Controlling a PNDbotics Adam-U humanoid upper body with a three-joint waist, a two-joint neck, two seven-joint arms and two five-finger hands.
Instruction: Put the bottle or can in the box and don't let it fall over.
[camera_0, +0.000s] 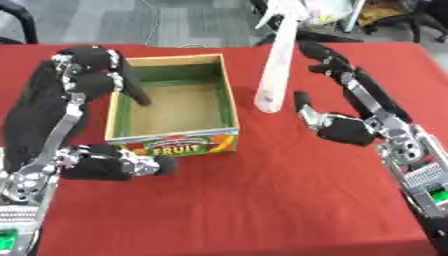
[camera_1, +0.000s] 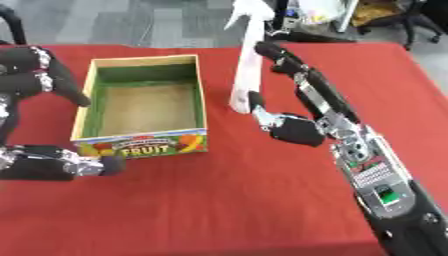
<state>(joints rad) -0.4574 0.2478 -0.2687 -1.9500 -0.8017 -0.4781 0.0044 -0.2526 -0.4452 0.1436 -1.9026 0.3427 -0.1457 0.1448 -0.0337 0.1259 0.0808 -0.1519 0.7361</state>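
Observation:
A tall white spray bottle (camera_0: 275, 70) stands on the red table just right of the box, leaning slightly. The cardboard fruit box (camera_0: 173, 137) is open at the top, with green inner walls and nothing inside. My right hand (camera_0: 348, 131) is open on the bottle's right side. Its fingers (camera_0: 325, 60) are level with the bottle's upper part and its thumb (camera_0: 303, 102) is by the base. I cannot tell whether they touch it. My left hand (camera_0: 83, 75) hangs above the box's left wall, with fingers reaching toward the inside and the thumb (camera_0: 150, 165) toward the front left corner.
The red table (camera_0: 262, 200) stretches wide in front of the box and both hands. Chair legs and white bags (camera_1: 319, 12) stand on the floor beyond the table's far edge, behind the bottle.

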